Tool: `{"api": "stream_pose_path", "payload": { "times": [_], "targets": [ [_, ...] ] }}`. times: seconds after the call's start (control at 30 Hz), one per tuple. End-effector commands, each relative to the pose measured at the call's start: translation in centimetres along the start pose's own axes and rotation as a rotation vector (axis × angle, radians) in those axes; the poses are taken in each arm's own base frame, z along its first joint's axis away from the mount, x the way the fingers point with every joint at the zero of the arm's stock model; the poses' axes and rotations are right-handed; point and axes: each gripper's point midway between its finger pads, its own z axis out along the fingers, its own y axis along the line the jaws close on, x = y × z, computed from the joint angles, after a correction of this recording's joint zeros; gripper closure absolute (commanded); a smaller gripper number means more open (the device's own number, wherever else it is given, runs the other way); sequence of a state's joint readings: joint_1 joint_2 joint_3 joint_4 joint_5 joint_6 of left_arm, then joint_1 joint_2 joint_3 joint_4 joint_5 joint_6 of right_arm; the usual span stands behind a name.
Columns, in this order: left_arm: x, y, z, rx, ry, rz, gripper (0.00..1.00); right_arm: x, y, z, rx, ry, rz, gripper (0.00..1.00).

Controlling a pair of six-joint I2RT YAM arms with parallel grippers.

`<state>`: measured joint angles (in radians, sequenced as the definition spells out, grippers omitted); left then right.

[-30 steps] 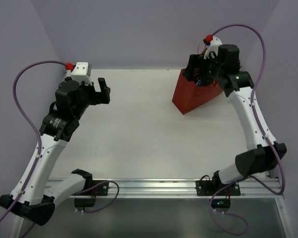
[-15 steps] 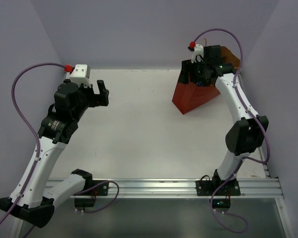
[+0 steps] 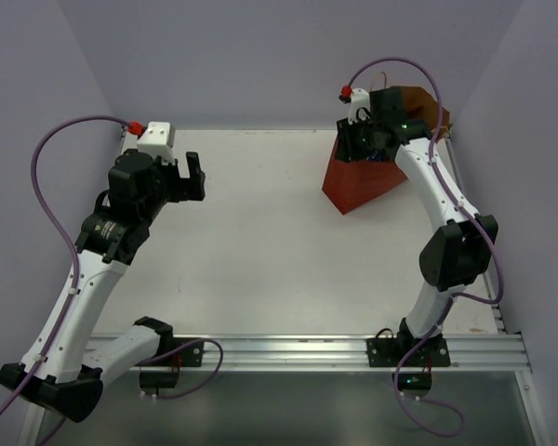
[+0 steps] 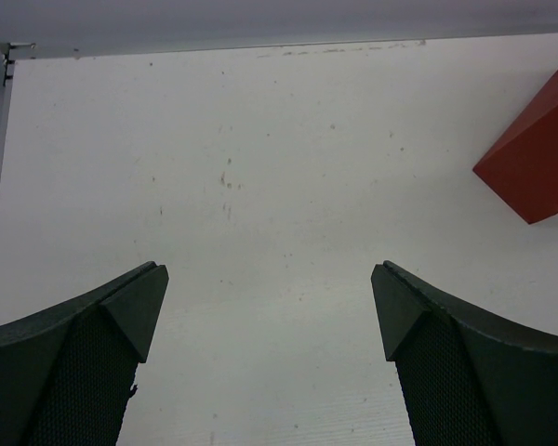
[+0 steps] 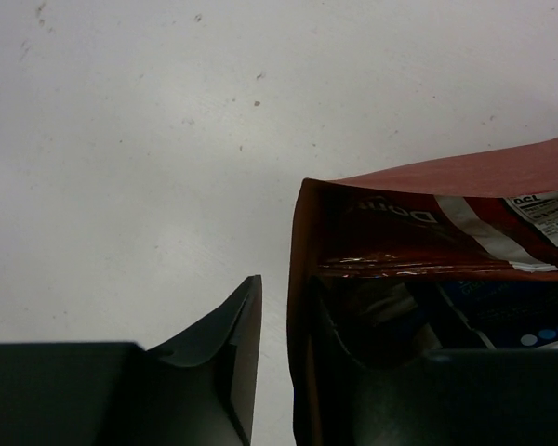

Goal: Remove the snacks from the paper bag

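Observation:
The red-brown paper bag (image 3: 361, 184) stands at the back right of the table; its corner also shows in the left wrist view (image 4: 538, 163). My right gripper (image 3: 363, 141) is at the bag's mouth. In the right wrist view it (image 5: 286, 295) straddles the bag's left wall (image 5: 300, 269): one finger outside, the other inside, with a thin gap left beside the outer finger. Inside lie snacks: a red chip bag (image 5: 400, 237) and a blue-white one (image 5: 502, 307). My left gripper (image 3: 197, 174) hovers wide open over bare table at the left (image 4: 270, 279).
The white table (image 3: 251, 242) has a rail along its near edge (image 3: 307, 351). Purple walls close in at the back and on both sides. The bag leans close to the right back corner.
My right arm has swung its wrist left over the bag's mouth, and its jaws have narrowed round the bag's wall. The left arm has hardly moved.

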<state>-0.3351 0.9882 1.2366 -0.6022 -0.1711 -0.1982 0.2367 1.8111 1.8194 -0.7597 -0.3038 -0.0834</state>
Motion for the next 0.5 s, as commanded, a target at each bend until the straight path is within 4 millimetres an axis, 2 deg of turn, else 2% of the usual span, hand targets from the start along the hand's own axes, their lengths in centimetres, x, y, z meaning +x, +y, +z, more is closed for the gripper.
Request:
{"api": "stream_pose_path", "payload": {
  "times": [0.0,0.23,0.33,0.47],
  "targets": [
    [-0.9,0.0,-0.5,0.0,-0.024,0.019,0.0,-0.3,-0.6,-0.3,0.053,0.005,-0.042,0.71],
    [-0.9,0.3,-0.9,-0.009,-0.027,0.026,0.0,-0.3,-0.3,0.0,0.083,0.008,-0.074,0.95],
    [-0.9,0.3,-0.9,-0.007,-0.025,0.026,0.0,-0.6,0.7,-0.1,0.078,0.001,-0.096,1.0],
    [-1.0,0.2,-1.0,-0.002,-0.029,0.027,0.0,-0.6,2.6,-0.1,0.057,0.001,-0.131,1.0]
  ]
}}
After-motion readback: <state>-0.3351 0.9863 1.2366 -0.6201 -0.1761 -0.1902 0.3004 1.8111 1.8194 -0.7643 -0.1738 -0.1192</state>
